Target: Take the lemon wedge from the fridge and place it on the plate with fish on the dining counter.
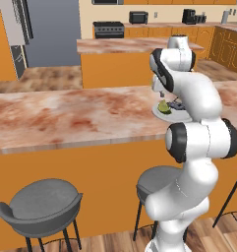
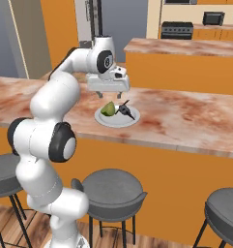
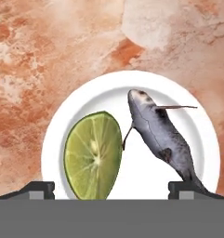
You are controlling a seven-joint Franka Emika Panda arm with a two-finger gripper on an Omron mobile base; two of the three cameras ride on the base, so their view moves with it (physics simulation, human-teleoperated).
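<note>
Pincer: the pincer (image 2: 107,93) hangs above the plate (image 3: 132,88) at frame centre, its fingertips (image 3: 36,188) spread wide, gripping nothing.
Lemon wedge: the lemon wedge (image 3: 93,155) lies cut-face up on the plate's left half, its edge just beside the fish (image 3: 160,135).
Fish: grey, lying diagonally across the plate's right half.
Bench: the marbled dining bench (image 1: 66,115) carries the plate, stools (image 1: 41,204) below.

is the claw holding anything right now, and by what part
Nothing is held. The claw is open above the plate, where the lemon wedge lies free beside the fish.
</note>
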